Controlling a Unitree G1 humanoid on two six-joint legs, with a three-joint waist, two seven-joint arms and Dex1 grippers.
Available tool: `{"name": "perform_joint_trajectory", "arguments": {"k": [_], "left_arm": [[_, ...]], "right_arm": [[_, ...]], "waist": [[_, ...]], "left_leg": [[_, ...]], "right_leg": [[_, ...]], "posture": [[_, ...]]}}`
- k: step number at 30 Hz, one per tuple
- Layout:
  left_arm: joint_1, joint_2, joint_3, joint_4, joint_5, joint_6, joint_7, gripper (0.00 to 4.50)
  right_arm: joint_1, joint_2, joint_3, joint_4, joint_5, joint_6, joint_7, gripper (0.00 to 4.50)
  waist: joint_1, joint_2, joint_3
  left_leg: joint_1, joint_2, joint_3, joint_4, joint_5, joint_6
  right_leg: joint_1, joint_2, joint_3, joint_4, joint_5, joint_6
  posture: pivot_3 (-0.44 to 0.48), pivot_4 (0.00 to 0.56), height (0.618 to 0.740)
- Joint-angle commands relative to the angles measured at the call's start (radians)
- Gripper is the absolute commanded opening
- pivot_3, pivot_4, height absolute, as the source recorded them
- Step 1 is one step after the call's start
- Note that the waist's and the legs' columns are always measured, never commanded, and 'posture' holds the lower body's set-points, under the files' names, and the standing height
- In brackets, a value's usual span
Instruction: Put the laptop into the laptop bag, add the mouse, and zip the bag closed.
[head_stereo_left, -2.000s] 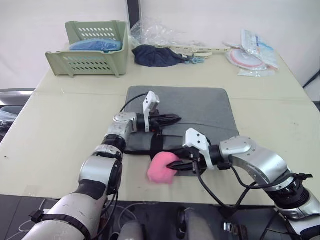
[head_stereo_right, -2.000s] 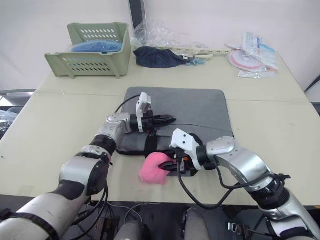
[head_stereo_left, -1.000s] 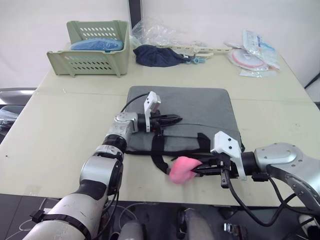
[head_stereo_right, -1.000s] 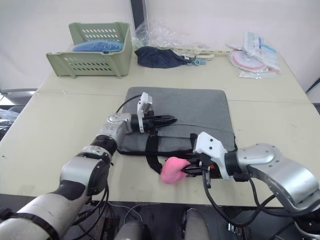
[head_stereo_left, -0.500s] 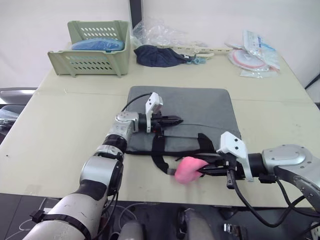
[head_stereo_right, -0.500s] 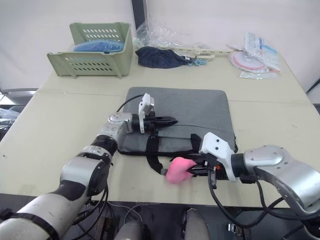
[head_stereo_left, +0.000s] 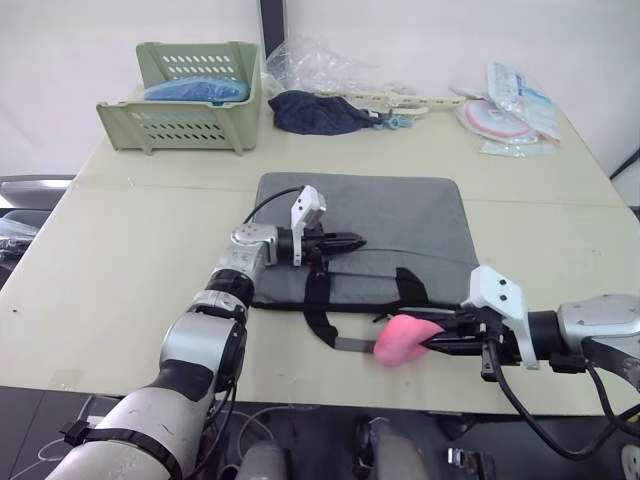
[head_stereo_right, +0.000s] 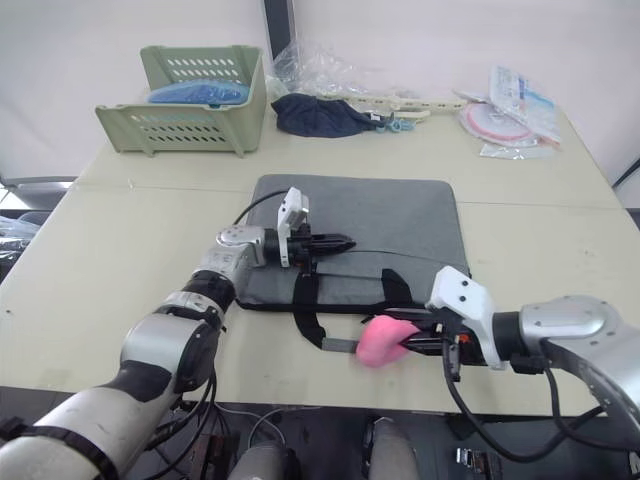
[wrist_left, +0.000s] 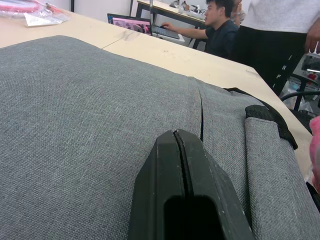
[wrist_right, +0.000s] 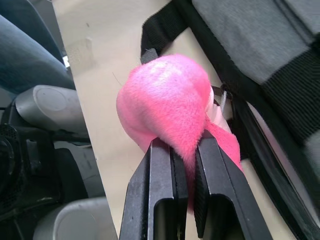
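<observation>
The laptop bag is laid flat mid-table. The left gripper is rested on its top, fingers pressed together. A pink fluffy blob is pinched by the right gripper, just near of the bag's near edge.

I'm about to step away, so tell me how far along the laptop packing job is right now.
Not done yet: the laptop bag lies flat; its contents are hidden. In hand: the right pincer is shut on the pink fluffy blob at the bag's near edge, while the shut left pincer rests on the bag. Left: finishing the zip; I can't tell how far it is closed.
</observation>
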Motion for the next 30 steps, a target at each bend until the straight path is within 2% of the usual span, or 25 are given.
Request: {"name": "perform_joint_trajectory", "arguments": {"k": [1,12,30], "left_arm": [[0.078,0.006,-0.048,0.071,0.069,0.033,0.003,0.00],[0.081,0.007,-0.048,0.070,0.068,0.033,0.001,0.00],[0.084,0.011,-0.053,0.068,0.069,0.032,-0.004,0.00]], "right_arm": [[0.035,-0.038,-0.059,0.006,-0.001,-0.006,0.033,0.02],[0.150,-0.100,-0.142,0.111,-0.077,-0.091,0.095,0.02],[0.309,-0.112,-0.213,0.330,-0.256,-0.284,0.177,0.02]], "waist": [[0.000,0.000,0.000],[0.000,-0.001,-0.001],[0.000,-0.001,-0.001]], "left_leg": [[0.000,0.000,0.000,0.000,0.000,0.000],[0.001,0.000,0.000,0.000,0.000,0.000],[0.008,0.000,-0.002,-0.001,-0.001,0.001]], "right_leg": [[0.000,0.000,0.000,0.000,0.000,0.000],[0.001,0.000,0.000,0.000,0.000,0.000],[0.009,0.000,-0.002,-0.004,0.000,0.000]], "posture": [[0.000,0.150,0.740],[0.000,0.150,0.740],[0.000,0.150,0.740]]}}
